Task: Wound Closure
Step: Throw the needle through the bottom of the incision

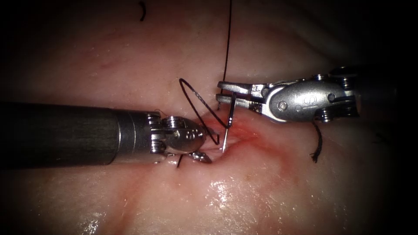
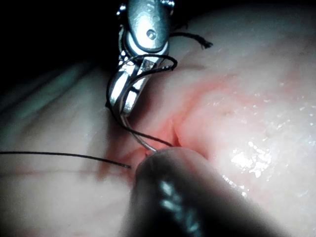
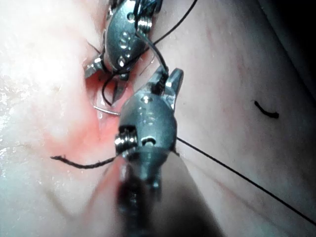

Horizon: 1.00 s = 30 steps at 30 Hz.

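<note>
My right tool (image 1: 220,95) comes in from the right with its jaws shut on the curved needle (image 1: 230,113), close to its rear end. The needle curves down from the jaws, and its shiny tip (image 1: 223,147) meets the tissue in the reddened cut (image 1: 244,132). How deep the tip sits I cannot tell. My left tool (image 1: 211,146) lies on the cut's left side with its jaws spread open against the tissue beside the needle tip, holding nothing. Black thread (image 1: 198,109) loops between the two tools, and one strand (image 1: 227,39) runs up and away. The right tool (image 2: 126,96) grips the needle (image 2: 140,143).
A frayed cut end of thread (image 1: 316,148) hangs below the right tool's wrist. A short loose thread piece (image 1: 142,11) lies far up on the tissue (image 1: 244,196). Red fluid stains the cut's edges. In the right wrist view the left tool (image 3: 106,79) sits just beyond the right tool (image 3: 165,79).
</note>
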{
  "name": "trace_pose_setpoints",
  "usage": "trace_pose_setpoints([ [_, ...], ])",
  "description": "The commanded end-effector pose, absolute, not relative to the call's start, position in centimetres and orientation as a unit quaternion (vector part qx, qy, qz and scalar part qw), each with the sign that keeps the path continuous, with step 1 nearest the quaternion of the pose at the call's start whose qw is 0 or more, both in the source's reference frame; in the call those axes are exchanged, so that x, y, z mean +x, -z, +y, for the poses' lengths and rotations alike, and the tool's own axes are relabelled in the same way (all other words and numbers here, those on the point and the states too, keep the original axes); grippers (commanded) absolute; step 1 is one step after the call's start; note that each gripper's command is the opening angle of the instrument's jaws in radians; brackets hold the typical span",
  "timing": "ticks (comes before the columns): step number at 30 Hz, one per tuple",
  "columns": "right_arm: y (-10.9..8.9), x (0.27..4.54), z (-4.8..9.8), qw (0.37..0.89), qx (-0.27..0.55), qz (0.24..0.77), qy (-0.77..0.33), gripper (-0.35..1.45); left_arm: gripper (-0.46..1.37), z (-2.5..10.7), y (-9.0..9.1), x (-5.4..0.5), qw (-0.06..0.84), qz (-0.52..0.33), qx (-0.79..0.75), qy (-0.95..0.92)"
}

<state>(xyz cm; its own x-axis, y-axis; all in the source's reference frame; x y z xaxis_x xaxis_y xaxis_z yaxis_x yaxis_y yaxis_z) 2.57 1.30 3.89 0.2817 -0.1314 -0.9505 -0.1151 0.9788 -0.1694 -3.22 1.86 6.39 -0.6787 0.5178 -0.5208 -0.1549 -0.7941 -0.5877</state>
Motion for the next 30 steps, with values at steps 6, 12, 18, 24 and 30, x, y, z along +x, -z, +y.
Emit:
trace_pose_setpoints([
  [6,-3.95,2.57,1.18,0.792,-0.112,0.6,0.006,-0.35,0.73,1.87,-6.31,-3.23,0.196,-0.252,-0.361,-0.876],
  [12,-4.05,2.53,1.04,0.792,-0.119,0.599,0.01,-0.35,0.56,1.97,-6.13,-3.21,0.213,-0.246,-0.384,-0.864],
  [18,-4.11,2.46,1.06,0.795,-0.116,0.596,-0.001,-0.35,0.54,2.09,-5.96,-3.19,0.229,-0.233,-0.413,-0.85],
  [24,-4.07,2.43,1.2,0.796,-0.103,0.597,-0.021,-0.35,0.5,2.14,-5.84,-3.14,0.244,-0.212,-0.445,-0.835],
  [30,-4.03,2.43,1.34,0.795,-0.095,0.598,-0.039,-0.35,0.2,2.06,-5.76,-3.0,0.25,-0.204,-0.458,-0.828],
])
